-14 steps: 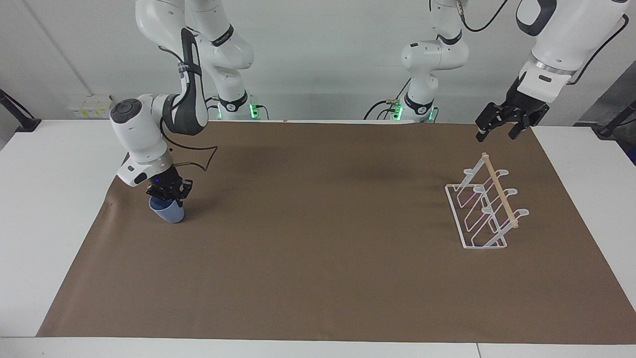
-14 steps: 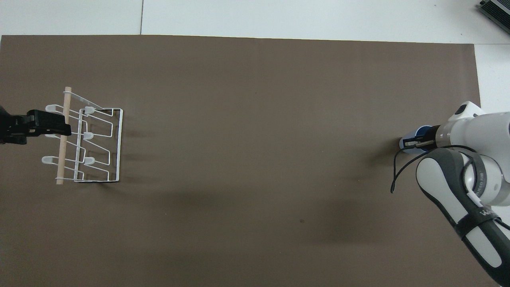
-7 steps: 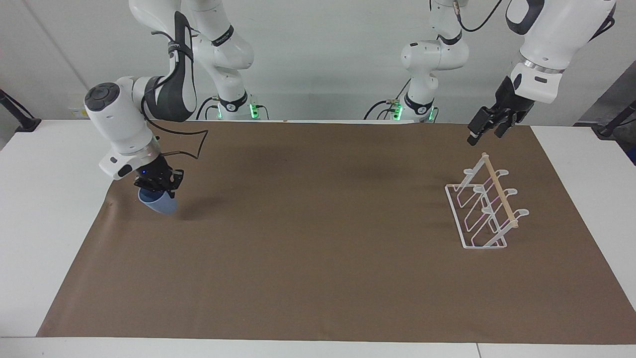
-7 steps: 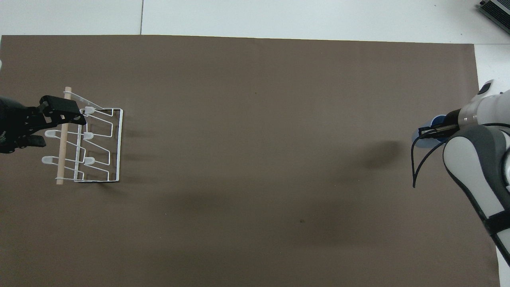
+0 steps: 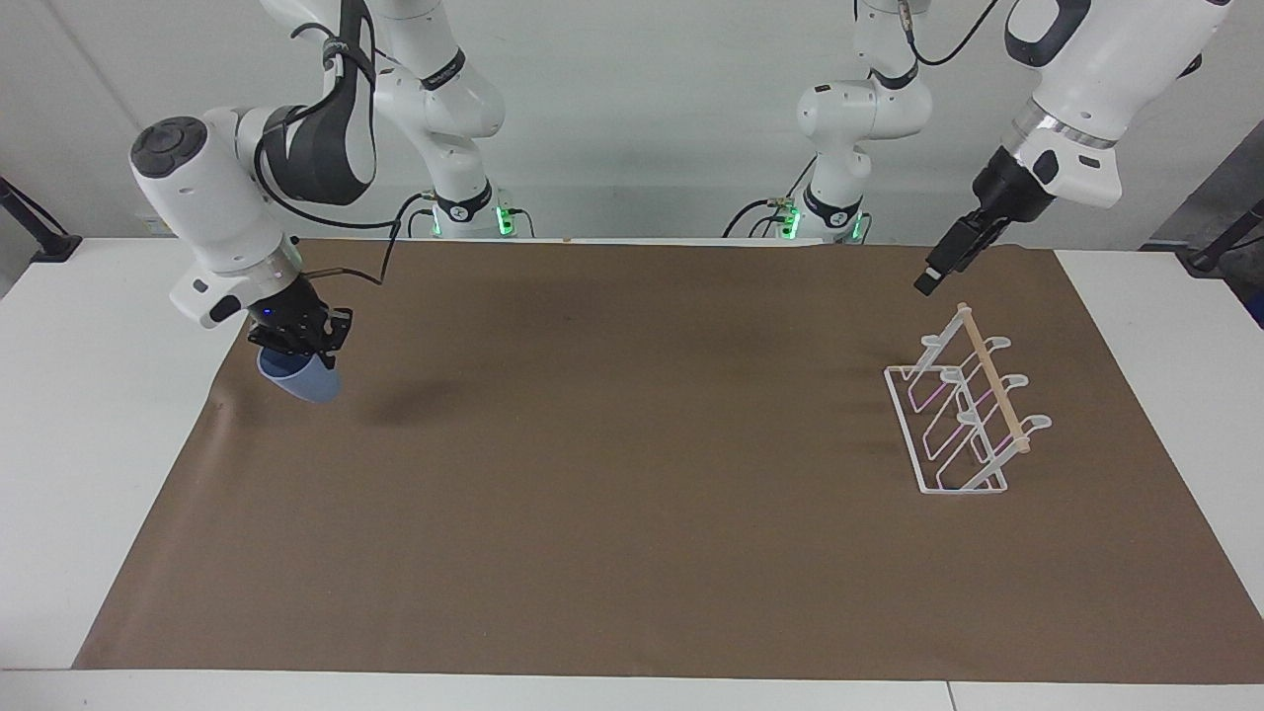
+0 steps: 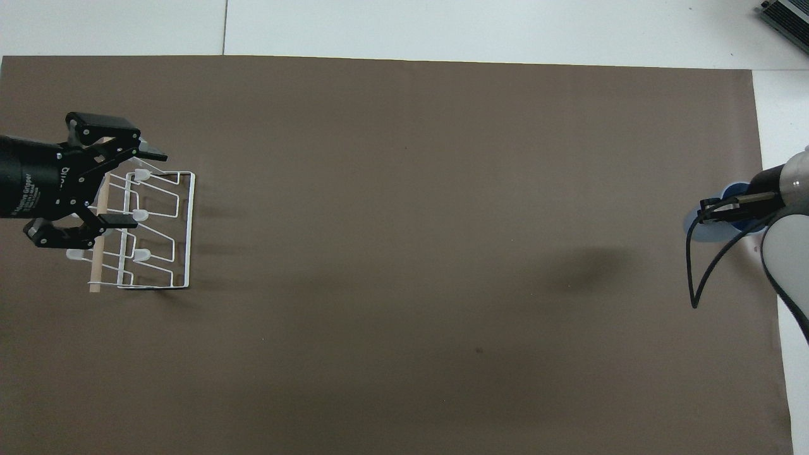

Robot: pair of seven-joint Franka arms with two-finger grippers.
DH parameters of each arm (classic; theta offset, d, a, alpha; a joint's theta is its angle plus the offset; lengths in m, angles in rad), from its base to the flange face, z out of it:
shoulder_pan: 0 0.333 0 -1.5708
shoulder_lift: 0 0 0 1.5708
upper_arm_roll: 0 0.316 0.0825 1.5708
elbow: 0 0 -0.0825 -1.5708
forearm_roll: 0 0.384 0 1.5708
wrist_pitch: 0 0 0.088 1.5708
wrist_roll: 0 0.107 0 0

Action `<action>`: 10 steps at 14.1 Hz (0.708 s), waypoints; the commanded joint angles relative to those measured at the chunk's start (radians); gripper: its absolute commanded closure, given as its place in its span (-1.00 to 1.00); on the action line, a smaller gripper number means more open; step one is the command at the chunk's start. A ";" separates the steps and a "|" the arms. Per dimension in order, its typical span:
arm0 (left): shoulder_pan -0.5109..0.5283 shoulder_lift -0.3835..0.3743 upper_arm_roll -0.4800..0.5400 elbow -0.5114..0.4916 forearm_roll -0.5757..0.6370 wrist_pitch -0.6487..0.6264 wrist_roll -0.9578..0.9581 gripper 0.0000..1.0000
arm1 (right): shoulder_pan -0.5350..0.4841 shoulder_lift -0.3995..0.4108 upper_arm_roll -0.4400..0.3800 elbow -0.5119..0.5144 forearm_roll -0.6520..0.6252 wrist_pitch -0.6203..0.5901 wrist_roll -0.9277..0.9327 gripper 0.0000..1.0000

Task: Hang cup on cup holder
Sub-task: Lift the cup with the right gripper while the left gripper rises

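The cup (image 5: 299,380), small and light blue, hangs tilted well above the brown mat at the right arm's end of the table. My right gripper (image 5: 296,344) is shut on its rim; from overhead the right gripper (image 6: 711,212) partly covers the cup (image 6: 709,232). At the left arm's end stands the cup holder (image 5: 993,388), a white wire rack with a wooden rod and rounded pegs. My left gripper (image 5: 932,278) hovers open above the holder. Overhead, the left gripper (image 6: 139,186) spreads over the cup holder (image 6: 189,227).
A brown mat (image 5: 632,494) covers most of the white table (image 5: 89,395). The cup's shadow falls on the mat beside it. A dark device corner (image 6: 787,16) shows past the mat's corner at the right arm's end.
My right gripper has lifted the cup off the mat. My left gripper has turned and come over the holder.
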 commanded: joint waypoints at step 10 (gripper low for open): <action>-0.003 -0.056 -0.003 -0.068 -0.180 -0.021 -0.171 -1.00 | -0.006 -0.035 0.005 -0.004 0.165 -0.034 -0.098 1.00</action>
